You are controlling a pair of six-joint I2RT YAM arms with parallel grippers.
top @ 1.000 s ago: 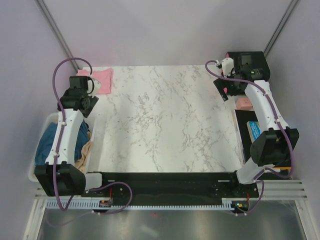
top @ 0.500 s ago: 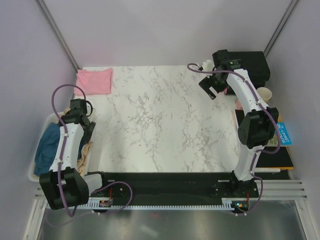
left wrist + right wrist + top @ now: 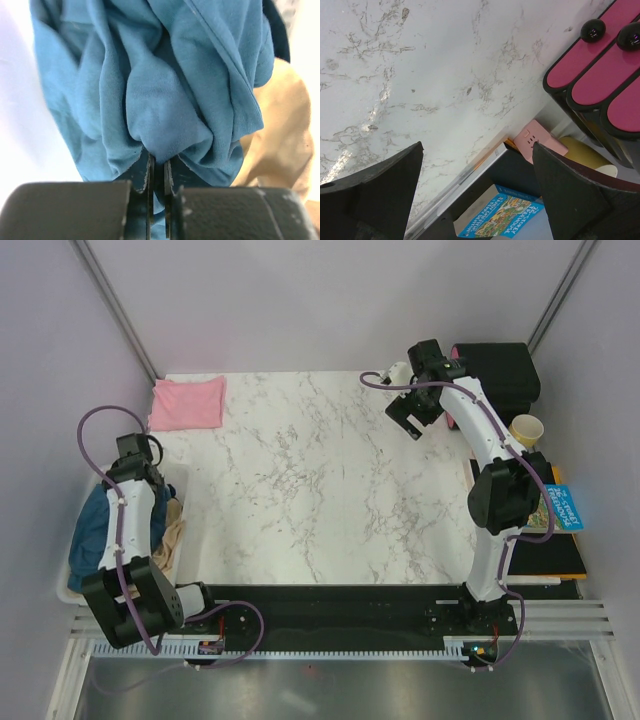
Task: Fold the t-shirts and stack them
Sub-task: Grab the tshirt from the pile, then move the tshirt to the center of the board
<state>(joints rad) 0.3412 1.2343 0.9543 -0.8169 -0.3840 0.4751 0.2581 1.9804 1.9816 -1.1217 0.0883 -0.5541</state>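
Left fingers are clamped on a bunched fold of the teal t-shirt, which sits in the white bin beside a tan cloth. Right fingers are wide apart and empty over the worktop, far right. Pink t-shirt lies folded at the far-left corner. Suggest: lift straight up till the hem clears the bin, don't drag the tan cloth along, spread flat mid-worktop.

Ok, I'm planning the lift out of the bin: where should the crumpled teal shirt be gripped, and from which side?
Pinch a raised fold on top of the heap, coming straight down from above. The teal shirt lies bunched in the white bin with nothing lying flat, so a ridge is probably the easiest bite. The left gripper is shut on such a fold.
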